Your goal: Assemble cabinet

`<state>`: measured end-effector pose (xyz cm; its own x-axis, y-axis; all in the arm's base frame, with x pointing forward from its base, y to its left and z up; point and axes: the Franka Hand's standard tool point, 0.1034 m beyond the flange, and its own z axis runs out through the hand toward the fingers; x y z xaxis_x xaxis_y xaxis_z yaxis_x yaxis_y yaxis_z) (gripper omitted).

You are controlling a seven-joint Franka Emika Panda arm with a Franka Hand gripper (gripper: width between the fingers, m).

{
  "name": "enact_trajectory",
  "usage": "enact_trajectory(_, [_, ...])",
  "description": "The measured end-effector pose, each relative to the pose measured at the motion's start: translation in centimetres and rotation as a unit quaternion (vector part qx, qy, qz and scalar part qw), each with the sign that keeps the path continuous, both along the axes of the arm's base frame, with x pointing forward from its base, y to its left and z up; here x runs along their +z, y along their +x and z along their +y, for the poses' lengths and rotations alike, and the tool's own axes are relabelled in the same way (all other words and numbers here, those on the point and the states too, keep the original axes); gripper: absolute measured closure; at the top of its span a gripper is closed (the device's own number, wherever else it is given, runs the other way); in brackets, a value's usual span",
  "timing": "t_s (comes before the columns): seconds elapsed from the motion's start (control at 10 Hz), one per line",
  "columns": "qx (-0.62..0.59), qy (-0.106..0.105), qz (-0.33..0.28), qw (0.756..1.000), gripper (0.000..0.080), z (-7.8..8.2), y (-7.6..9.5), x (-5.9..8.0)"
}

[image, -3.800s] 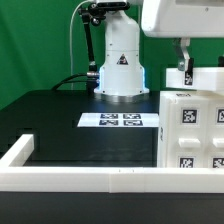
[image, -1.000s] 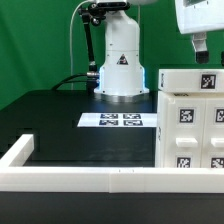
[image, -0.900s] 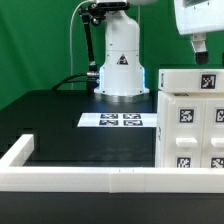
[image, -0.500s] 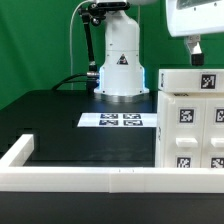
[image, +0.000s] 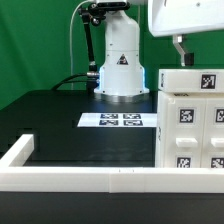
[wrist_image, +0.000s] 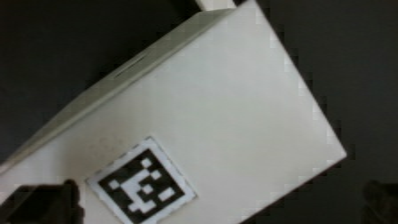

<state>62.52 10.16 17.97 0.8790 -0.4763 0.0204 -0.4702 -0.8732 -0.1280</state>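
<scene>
Cabinet (image: pixel 192 118) standing on black counter (image: pixel 80 125) at the exterior view's right, tagged top piece (wrist_image: pixel 205 130) resting on it. Hand (image: pixel 186 56) hovering just above, empty; fingers apart.

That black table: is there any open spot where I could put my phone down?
Bare black table lies between the marker board and the white border rail, and toward the exterior view's left. The exterior view's right is crowded: the cabinet stands there with the gripper hanging above it.
</scene>
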Motion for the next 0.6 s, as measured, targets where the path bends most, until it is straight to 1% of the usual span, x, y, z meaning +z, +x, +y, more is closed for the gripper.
enact_trajectory(0.1, [0.045,-0.004,-0.005,0.999,0.0002,-0.02,0.0,0.0])
enact_trajectory(0.2, [0.107,-0.012,-0.01,0.994,0.0002,-0.07,0.0,0.01])
enact_trajectory(0.3, [0.227,-0.035,-0.02,0.973,0.0002,-0.09,0.07,0.07])
enact_trajectory(0.4, [0.316,-0.043,-0.028,0.948,0.0002,0.06,0.13,0.13])
enact_trajectory(0.5, [0.406,-0.054,-0.035,0.912,0.0002,-0.05,0.22,0.21])
enact_trajectory(0.6, [0.448,-0.062,-0.037,0.891,0.0002,-0.1,0.26,0.28])
